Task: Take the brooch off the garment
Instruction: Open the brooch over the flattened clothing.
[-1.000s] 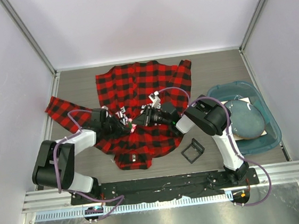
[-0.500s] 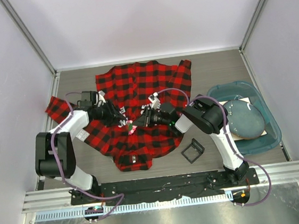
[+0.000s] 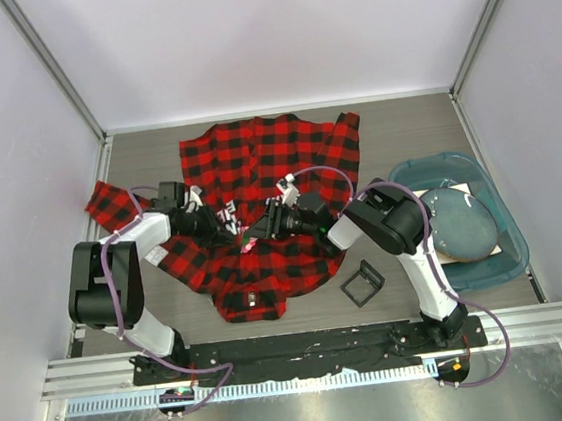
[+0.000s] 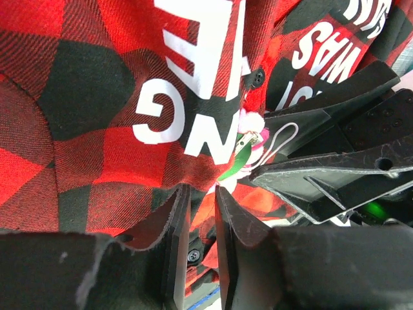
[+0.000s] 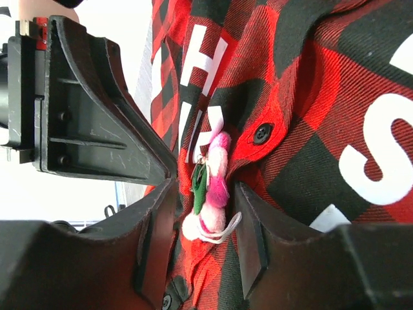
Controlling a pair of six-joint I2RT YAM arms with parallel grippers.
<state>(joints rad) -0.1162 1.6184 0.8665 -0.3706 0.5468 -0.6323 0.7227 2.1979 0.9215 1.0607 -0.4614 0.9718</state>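
White lettering on garment, pink brooch

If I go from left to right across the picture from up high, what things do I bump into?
Red-and-black checked flannel shirt (its sleeve starts furthest left) → left claw → small pink flower brooch → right claw → small black square frame → teal plastic bin.

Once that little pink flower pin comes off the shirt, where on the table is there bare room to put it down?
Bare tabletop shows at the far right, between the shirt and the teal bin. Another strip runs along the near edge, from the shirt's hem to the black square frame. The middle is crowded: both grippers, left and right, meet at the brooch.
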